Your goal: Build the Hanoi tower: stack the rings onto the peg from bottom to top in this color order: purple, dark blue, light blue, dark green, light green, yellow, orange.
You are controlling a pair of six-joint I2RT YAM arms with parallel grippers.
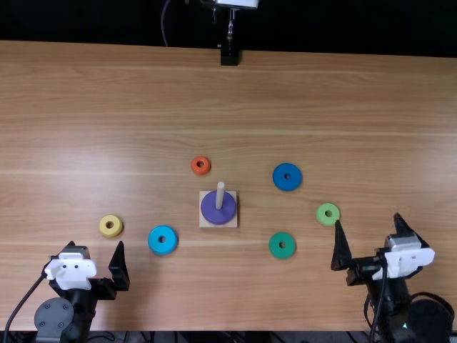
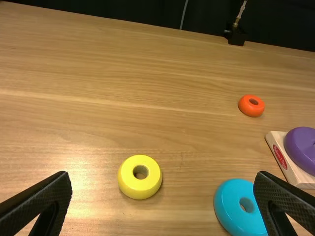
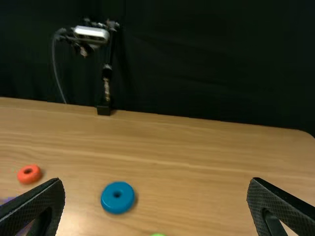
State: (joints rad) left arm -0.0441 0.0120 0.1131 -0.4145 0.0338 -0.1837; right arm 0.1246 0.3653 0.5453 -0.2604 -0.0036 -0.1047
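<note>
My right claw [image 1: 368,219] gapes wide; ahead-left, the round dark blue plastic ring [image 1: 288,186] — probably light, stiff, slippery — wants an outer-rim pinch.

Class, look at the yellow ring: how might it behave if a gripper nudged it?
The yellow ring lies flat, so it would probably slide rather than roll. Its thick, rounded body looks stiff, and its shiny surface may be slightly slippery.

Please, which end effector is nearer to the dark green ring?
Right. The right end effector is somewhat right of the dark green ring; the left end effector is far to its left, beyond the light blue ring.
</note>
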